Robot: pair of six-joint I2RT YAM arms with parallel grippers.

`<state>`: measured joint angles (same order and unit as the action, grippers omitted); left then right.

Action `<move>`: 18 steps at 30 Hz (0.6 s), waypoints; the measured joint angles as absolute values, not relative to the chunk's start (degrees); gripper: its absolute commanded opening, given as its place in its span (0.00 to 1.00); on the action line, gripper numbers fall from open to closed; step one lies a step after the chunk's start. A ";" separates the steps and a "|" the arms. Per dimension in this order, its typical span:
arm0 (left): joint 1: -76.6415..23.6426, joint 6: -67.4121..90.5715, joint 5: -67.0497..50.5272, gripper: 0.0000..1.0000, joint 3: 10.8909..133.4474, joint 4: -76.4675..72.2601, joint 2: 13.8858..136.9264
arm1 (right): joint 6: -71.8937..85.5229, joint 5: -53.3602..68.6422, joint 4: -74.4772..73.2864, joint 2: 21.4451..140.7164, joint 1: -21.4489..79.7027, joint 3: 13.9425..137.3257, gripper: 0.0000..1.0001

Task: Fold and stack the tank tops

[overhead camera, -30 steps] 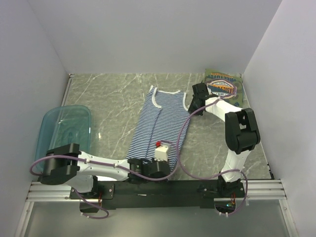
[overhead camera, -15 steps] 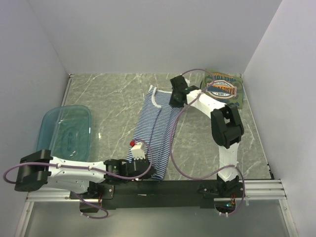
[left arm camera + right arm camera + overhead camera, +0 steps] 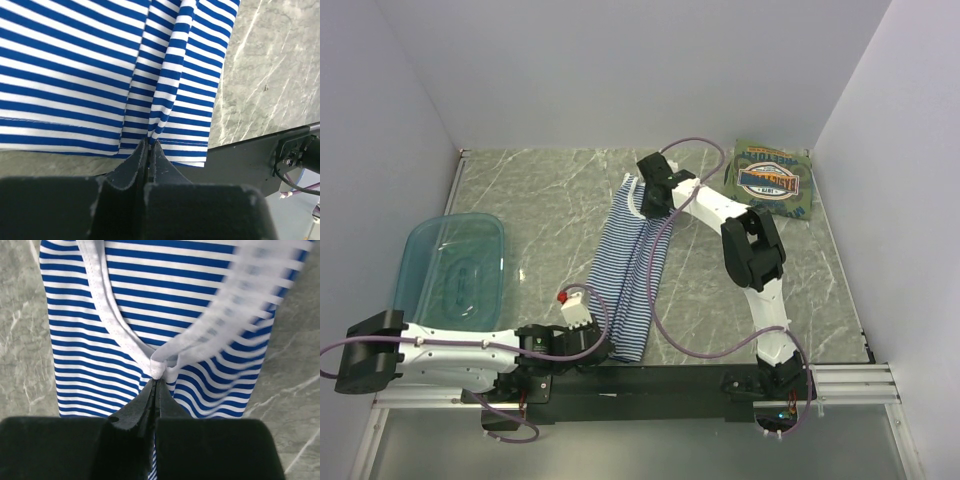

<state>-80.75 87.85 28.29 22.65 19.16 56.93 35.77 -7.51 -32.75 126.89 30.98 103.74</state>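
While it lies in a long narrow band down the middle of the bench [image 3: 540, 190], the navy-and-white striped tank top [image 3: 625, 270] has its right-hand part doubled over its left, with its white-trimmed neckline at the far end and its hem at the near edge. At the hem, the left pincer [image 3: 605, 343] is closed tight on a bunched fold of the striped cloth; the left wrist view shows the two dark fingers [image 3: 137, 160] pressed together with the fabric [image 3: 100, 75] gathered between their tips. At the far end, the right pincer [image 3: 650, 195] is likewise clamped shut, nipping the white trim where it meets the stripes [image 3: 150, 315], and a blurred flap of cloth hangs raised beside it. The olive-green tank top [image 3: 775, 180] sits folded in the far right corner, oval graphic up, well apart from the striped one. A translucent teal tub [image 3: 450, 265] stands at the left side.
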 measured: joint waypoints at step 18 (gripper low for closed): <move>-80.71 91.96 29.21 0.45 22.50 27.81 53.45 | 35.97 -6.76 -31.66 127.68 31.35 105.08 0.45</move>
<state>-80.71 91.96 29.21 22.50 27.81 53.45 35.97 -6.76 -31.66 127.68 31.35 105.08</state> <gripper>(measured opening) 0.349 0.409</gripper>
